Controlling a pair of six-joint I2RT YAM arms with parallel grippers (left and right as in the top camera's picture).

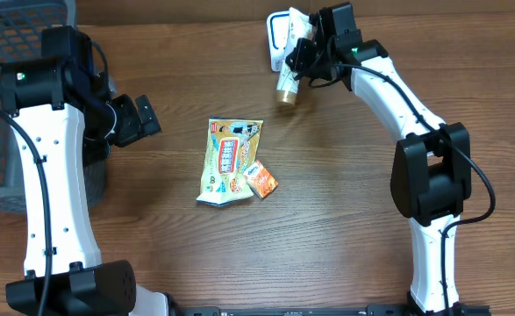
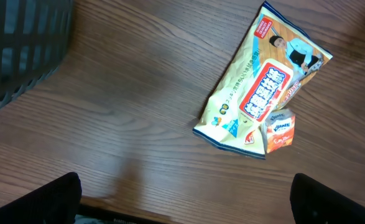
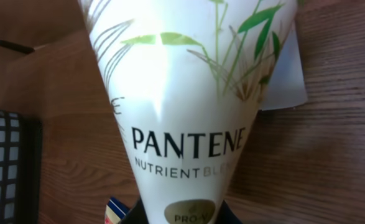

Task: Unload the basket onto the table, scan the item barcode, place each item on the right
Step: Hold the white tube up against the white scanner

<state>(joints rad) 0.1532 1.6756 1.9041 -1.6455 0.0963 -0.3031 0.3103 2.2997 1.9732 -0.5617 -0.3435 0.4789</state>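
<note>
While the right gripper (image 1: 303, 60) is clamping the Pantene tube (image 1: 287, 81) at the far side of the table, the item is hanging above the wood rather than lying on it. In the overhead view its long axis is running roughly from the far edge toward the near one, with the gold cap (image 1: 285, 95) pointing nearward and slightly to the left. The right wrist view is filling up with the tube's printed face (image 3: 188, 124); no barcode is showing there, so the code is probably sitting on another side. A white flat object (image 1: 279, 39) is lying just beyond and beside the tube, and whether it is the scanner cannot be told. The left gripper (image 1: 141, 118) is hovering with its jaws spread wide and empty, well apart from the tube and nearer to the snack bag (image 1: 229, 158) and the small orange box (image 1: 262, 179) mid-table. The right arm is therefore the one placed to turn the tube.
</note>
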